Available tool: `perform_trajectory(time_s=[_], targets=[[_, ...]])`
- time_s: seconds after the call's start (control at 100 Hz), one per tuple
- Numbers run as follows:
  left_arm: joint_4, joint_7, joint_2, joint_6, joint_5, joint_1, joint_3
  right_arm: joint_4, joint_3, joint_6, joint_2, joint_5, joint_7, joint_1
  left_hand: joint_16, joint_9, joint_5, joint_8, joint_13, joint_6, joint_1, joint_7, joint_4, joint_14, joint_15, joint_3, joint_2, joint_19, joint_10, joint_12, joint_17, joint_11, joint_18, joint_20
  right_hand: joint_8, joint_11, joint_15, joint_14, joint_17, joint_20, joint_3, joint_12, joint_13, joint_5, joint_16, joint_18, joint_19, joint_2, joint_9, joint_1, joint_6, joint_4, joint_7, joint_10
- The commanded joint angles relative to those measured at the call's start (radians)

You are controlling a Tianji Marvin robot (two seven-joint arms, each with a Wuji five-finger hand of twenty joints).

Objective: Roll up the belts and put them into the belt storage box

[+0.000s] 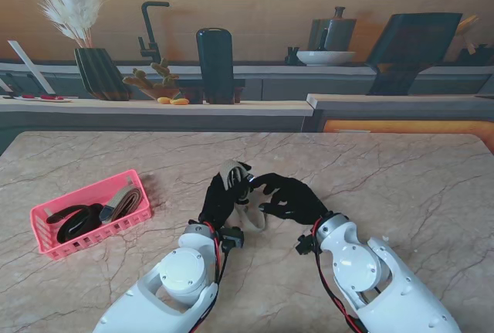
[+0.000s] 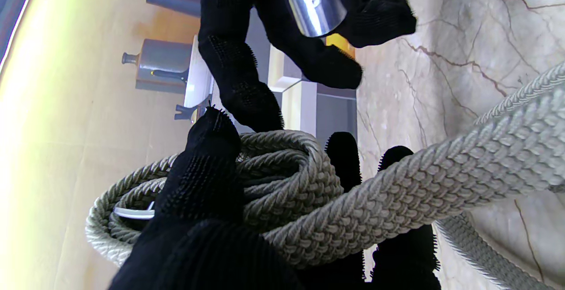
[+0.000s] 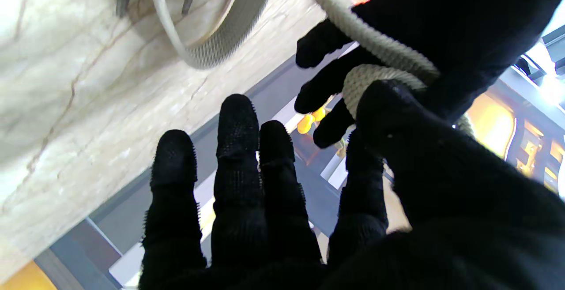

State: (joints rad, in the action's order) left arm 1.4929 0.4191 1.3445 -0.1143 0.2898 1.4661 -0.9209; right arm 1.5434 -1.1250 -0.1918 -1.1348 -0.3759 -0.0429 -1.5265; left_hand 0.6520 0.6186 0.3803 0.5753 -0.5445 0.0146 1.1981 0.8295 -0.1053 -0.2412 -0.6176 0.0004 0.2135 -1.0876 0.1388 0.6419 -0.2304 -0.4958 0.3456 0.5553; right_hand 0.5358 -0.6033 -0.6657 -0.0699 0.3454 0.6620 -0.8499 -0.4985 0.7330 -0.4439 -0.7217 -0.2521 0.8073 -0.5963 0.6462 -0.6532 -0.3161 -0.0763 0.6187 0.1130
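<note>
The left hand is closing its black-gloved fingers around a half-wound coil of the beige braided fabric belt, lifted off the beige marble tabletop at about the middle of its far half. In the left wrist view the thumb is pressing across the coil's turns while the other fingers are backing it from behind, so this hand is gripping the roll firmly.

The right hand is sitting just to the right of the coil, its thumb touching the roll's side and its four fingers spreading out, mostly free. It seems to be pinching or steadying the coil rather than clasping it, though the right wrist view is too crowded with black glove to be sure.

The belt's unwound tail is running off the coil as a long strand, looping down onto the tabletop on the near side of the coil. That tail's long axis is leading away from the left hand toward the right hand's side, so the right hand is the nearer one for feeding the slack.

The pink plastic slatted belt storage box is standing well to the left of the coil, already holding a black rolled belt and a grey-brown rolled belt. The left hand is therefore the nearer one for the eventual drop.
</note>
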Motion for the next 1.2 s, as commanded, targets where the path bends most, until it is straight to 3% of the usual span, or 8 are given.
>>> perform_trajectory(time_s=[0.0,0.14,0.21,0.31,0.52,0.66,0.81,1.19], targets=[[0.000,0.006,0.010,-0.006,0.000,0.002,0.003,0.001,0.017,0.006,0.001,0.009,0.022,0.004,-0.014,-0.039,0.014,-0.005,0.038,-0.058,0.047,-0.024,0.042,0.041,0.022,-0.013,-0.121,0.004,-0.049,-0.037,0.011,0.020,-0.030,0.002,-0.003,-0.021,-0.024,0.026,-0.009,0.025,0.002,-0.019,-0.026,0.011,-0.021,0.023,-0.021,0.026,-0.035,-0.021,-0.076,0.034,0.020,0.003],[0.000,0.001,0.013,-0.008,0.024,0.001,0.009,-0.017,0.047,0.011,0.003,0.054,0.062,0.031,-0.037,-0.046,0.008,-0.011,0.040,-0.055,0.014,-0.032,0.058,0.046,0.049,-0.007,-0.094,0.018,-0.044,-0.100,0.017,0.025,-0.031,-0.005,-0.013,-0.016,-0.024,0.023,-0.013,0.029,0.011,-0.022,-0.031,0.032,-0.023,0.024,-0.023,0.031,-0.043,-0.021,-0.085,0.034,0.005,0.005],[-0.005,0.001,0.015,-0.008,0.027,-0.001,0.013,-0.024,0.061,0.011,0.003,0.078,0.077,0.043,-0.039,-0.021,0.004,-0.014,0.005,-0.050,-0.126,-0.028,0.049,0.043,0.027,0.219,-0.004,0.009,-0.036,-0.123,-0.013,0.010,-0.032,-0.005,-0.019,-0.014,-0.023,0.023,-0.016,0.030,0.016,-0.024,-0.035,0.047,-0.023,0.025,-0.026,0.034,-0.046,-0.022,-0.092,0.034,-0.003,0.006],[-0.010,0.003,0.017,-0.003,0.029,-0.005,0.017,-0.029,0.072,0.004,0.003,0.103,0.094,0.051,0.001,0.090,0.013,-0.013,-0.110,-0.042,-0.136,-0.001,0.043,0.016,-0.077,0.288,0.033,-0.070,-0.021,-0.039,-0.108,-0.024,-0.037,0.020,-0.032,-0.008,-0.020,0.022,-0.019,0.033,0.023,-0.025,-0.038,0.077,-0.023,0.026,-0.029,0.039,-0.052,-0.022,-0.101,0.034,-0.015,0.007],[-0.010,0.007,0.017,0.020,0.019,-0.006,0.013,0.000,0.034,-0.010,0.007,0.062,0.078,0.022,0.069,0.310,0.065,-0.015,-0.382,-0.010,-0.030,0.095,0.043,-0.011,-0.372,0.173,-0.017,-0.357,-0.048,0.089,-0.379,-0.265,-0.012,0.071,-0.061,-0.004,-0.018,0.019,-0.009,0.040,0.040,-0.025,-0.035,0.124,-0.024,0.031,-0.027,0.048,-0.051,-0.017,-0.095,0.036,-0.021,0.009],[0.000,-0.018,0.008,0.042,0.028,-0.004,-0.001,0.051,-0.038,-0.015,0.014,-0.022,0.048,-0.032,0.093,0.387,0.081,0.016,-0.599,0.016,-0.068,0.175,0.058,0.043,-0.601,0.178,0.010,-0.631,-0.049,0.155,-0.638,-0.449,-0.031,0.008,-0.072,0.007,-0.011,0.009,0.000,0.048,0.061,-0.019,-0.027,0.017,-0.019,0.030,-0.023,0.044,-0.037,0.007,-0.013,0.033,0.006,0.018],[0.012,-0.068,-0.002,0.075,0.072,-0.003,-0.014,0.095,-0.111,-0.048,0.012,-0.132,-0.033,-0.083,0.134,0.447,0.105,0.093,-0.703,0.012,-0.258,0.251,0.051,0.073,-0.686,0.464,0.190,-0.771,-0.050,0.193,-0.780,-0.485,-0.062,-0.072,-0.061,0.012,-0.007,0.012,0.009,0.054,0.061,-0.013,-0.005,-0.062,-0.016,0.031,-0.018,0.029,-0.008,0.027,0.065,0.030,0.010,0.012],[0.004,-0.365,-0.061,0.165,0.183,-0.032,-0.039,-0.005,-0.113,-0.237,0.054,-0.579,-0.193,0.021,0.140,0.440,0.138,0.082,-0.717,0.067,-0.474,0.040,0.013,0.109,-0.634,0.703,0.363,-0.728,-0.067,0.210,-0.825,-0.460,-0.092,-0.101,-0.112,0.111,0.169,0.047,0.018,0.038,-0.010,0.093,-0.024,0.345,0.097,0.062,-0.049,-0.038,-0.063,0.076,-0.088,0.007,-0.052,-0.062]])
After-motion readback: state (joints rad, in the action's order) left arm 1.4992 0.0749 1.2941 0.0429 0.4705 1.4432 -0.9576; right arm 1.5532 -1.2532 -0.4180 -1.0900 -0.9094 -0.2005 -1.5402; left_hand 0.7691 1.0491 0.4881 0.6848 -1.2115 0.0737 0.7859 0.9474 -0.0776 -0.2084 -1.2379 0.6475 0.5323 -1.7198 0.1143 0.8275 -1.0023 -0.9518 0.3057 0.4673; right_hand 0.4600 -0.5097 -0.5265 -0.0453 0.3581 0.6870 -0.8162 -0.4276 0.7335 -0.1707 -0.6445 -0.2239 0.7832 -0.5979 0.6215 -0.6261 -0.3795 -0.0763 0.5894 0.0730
